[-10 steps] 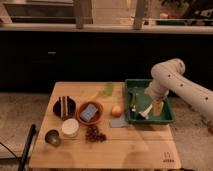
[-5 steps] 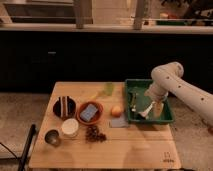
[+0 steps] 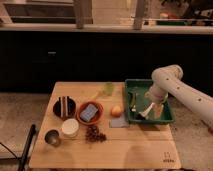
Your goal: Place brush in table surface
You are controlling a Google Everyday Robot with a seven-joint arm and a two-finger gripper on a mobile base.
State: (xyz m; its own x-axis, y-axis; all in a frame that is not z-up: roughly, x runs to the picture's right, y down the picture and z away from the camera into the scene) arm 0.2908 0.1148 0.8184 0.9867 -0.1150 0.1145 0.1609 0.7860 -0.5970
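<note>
One transfer, not yet done: the brush (image 3: 146, 111) sits inside the green tray (image 3: 139, 88), the gripper (image 3: 151, 103) just above its handle, grasp not discernible; moving it onto the table surface (image 3: 125, 150) is outstanding.

Dim warm light, dark background, soft shadows on table (image 3: 131, 150), pincer (image 3: 152, 104) over green tray (image 3: 127, 100)

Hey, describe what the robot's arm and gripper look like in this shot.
The arm is smooth, rounded and cream-white, built of thick tubular segments with a bulbous joint; no loose cables show, just a line of small dark dots. The gripper, down over the green tray, looks the same pale colour.
</note>
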